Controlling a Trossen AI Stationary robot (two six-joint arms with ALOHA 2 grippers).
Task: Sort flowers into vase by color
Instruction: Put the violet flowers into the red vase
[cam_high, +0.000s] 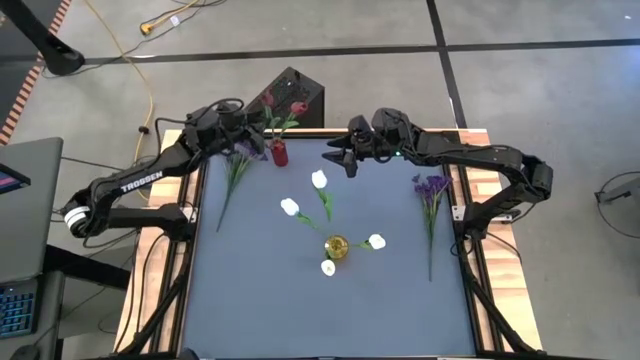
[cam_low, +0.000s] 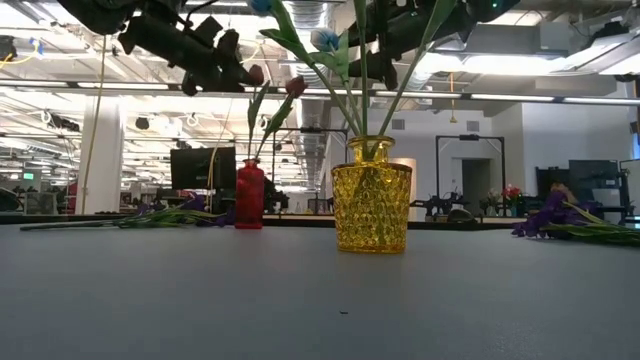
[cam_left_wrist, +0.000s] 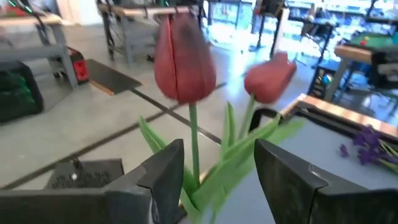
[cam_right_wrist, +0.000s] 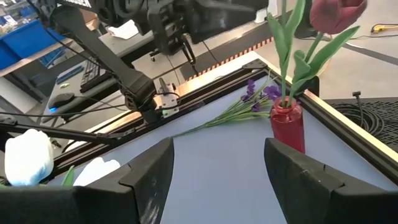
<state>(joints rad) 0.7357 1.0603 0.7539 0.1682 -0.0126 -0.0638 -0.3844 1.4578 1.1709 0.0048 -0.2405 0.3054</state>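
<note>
My left gripper (cam_left_wrist: 214, 180) hangs at the far left of the table, just above the red vase (cam_high: 279, 154), its fingers (cam_left_wrist: 163, 177) spread apart on either side of the green stems but pressing on none of them, so it holds nothing. Two red tulips (cam_left_wrist: 183, 59) stand upright in that vase, their heads right in front of my left wrist. My right gripper (cam_high: 338, 158) hovers at the far middle of the table, fingers wide apart and empty, facing the red vase across bare mat. The yellow vase (cam_high: 336, 247) sits near the middle of the table with four white tulips (cam_high: 319, 179) in it, their heads fanned outward. One purple sprig (cam_high: 238, 165) lies flat on the mat to the left, just beside the red vase; another purple sprig (cam_high: 431, 190) lies flat near the right edge, well apart from both vases.
</note>
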